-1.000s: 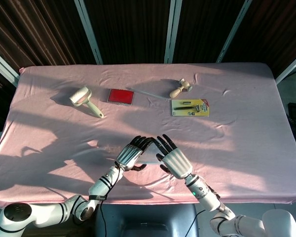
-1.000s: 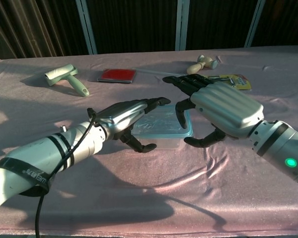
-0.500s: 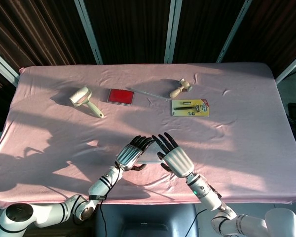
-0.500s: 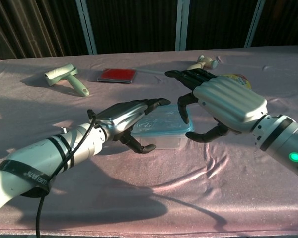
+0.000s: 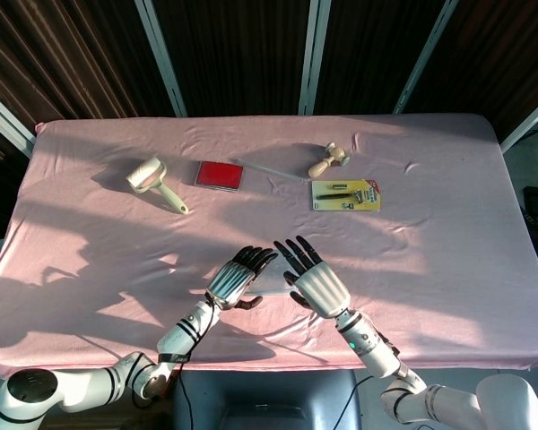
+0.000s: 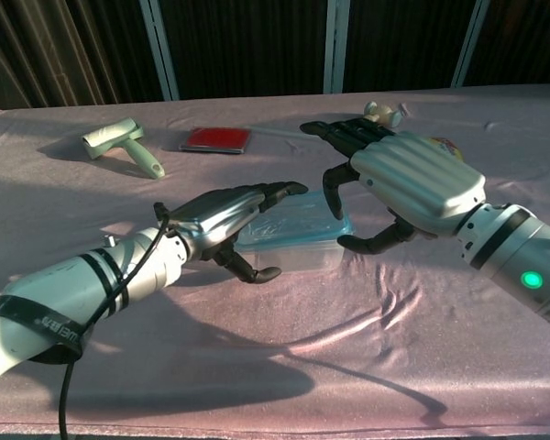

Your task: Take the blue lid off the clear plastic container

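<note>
The clear plastic container (image 6: 293, 255) stands near the table's front edge between my two hands. Its blue lid (image 6: 289, 223) is tilted, with the right edge raised off the box. My right hand (image 6: 408, 188) curls over that right edge, a finger above and the thumb below, pinching the lid. My left hand (image 6: 222, 218) reaches over the container's left side, fingers stretched above the lid and thumb against the front wall, holding it. In the head view the left hand (image 5: 236, 278) and right hand (image 5: 311, 282) hide most of the container (image 5: 267, 279).
At the back of the pink-covered table (image 5: 448, 251) lie a lint roller (image 5: 154, 180), a red flat box (image 5: 219, 175), a thin clear rod (image 5: 269, 168), a wooden roller tool (image 5: 327, 159) and a yellow carded package (image 5: 345, 194). The table's front edge runs just below the hands.
The lid lay flat a second ago; its right edge has risen as my right hand moved up and slightly back. The left hand has barely moved.
</note>
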Robot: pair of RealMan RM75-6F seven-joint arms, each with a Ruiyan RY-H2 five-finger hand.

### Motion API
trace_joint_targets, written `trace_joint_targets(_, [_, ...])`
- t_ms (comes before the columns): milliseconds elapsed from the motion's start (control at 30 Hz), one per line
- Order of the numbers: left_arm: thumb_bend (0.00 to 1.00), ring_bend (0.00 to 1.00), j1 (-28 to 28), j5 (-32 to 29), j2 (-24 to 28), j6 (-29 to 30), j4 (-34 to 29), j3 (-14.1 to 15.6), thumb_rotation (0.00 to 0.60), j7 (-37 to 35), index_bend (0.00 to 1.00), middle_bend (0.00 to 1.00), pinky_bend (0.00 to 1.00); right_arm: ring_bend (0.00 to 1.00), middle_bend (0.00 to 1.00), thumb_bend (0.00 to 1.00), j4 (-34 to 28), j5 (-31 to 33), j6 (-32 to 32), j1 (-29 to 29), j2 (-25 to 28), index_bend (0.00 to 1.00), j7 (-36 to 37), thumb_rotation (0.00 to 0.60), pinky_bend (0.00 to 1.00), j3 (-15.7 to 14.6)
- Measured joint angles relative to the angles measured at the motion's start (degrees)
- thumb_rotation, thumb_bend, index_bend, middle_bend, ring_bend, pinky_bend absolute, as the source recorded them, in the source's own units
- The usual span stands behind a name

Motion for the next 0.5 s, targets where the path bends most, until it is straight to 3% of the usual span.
trace_joint_targets(500, [0.29, 0.63, 0.3, 0.8, -0.4, 0.1, 0.9, 0.7, 0.600, -0.6, 0.00, 0.29, 0.53, 0.00, 0.12, 0.39, 0.3, 0.5, 0.1, 1.9, -0.2, 0.70, -0.8, 0.600, 0.00, 1.3])
